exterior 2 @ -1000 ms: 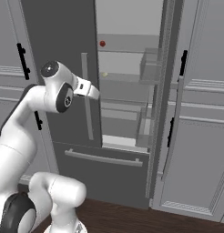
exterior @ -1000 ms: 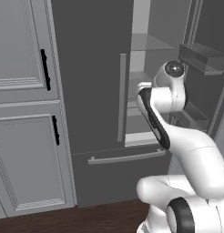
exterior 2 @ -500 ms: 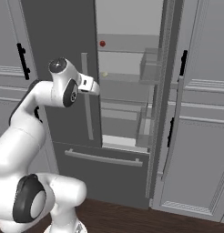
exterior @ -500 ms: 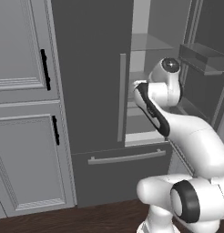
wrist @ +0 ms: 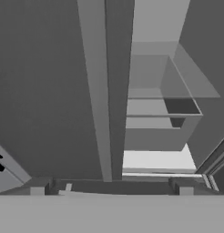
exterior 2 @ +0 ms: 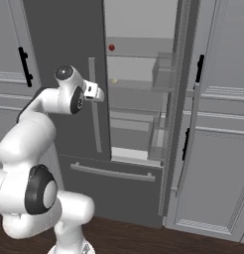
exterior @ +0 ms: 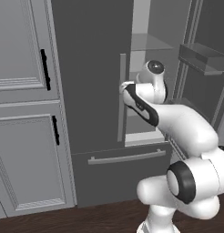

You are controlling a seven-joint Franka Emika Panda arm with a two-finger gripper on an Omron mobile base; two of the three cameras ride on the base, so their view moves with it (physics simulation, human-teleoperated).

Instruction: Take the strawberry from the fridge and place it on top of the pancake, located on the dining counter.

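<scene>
The fridge [exterior 2: 69,59] stands with its right door swung open and its left door shut. The gripper [exterior 2: 96,92] hangs just beside the left door's bar handle [exterior 2: 94,106], fingers [wrist: 37,186] spread wide, holding nothing. The strawberry [exterior 2: 111,47] sits on an upper shelf, seemingly nearer the front edge.

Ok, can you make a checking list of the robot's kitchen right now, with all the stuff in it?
Surface: fridge shelves pale, right door swung open, left door shut.
Job's things: strawberry on an upper shelf, untouched.
Clutter: small pale yellowish item one shelf lower.
Grippers: gripper open, empty, facing the left door's bar handle.
Cables: nothing seen.
Surroundings: grey panelled cabinets with black handles, dark wood floor.
</scene>
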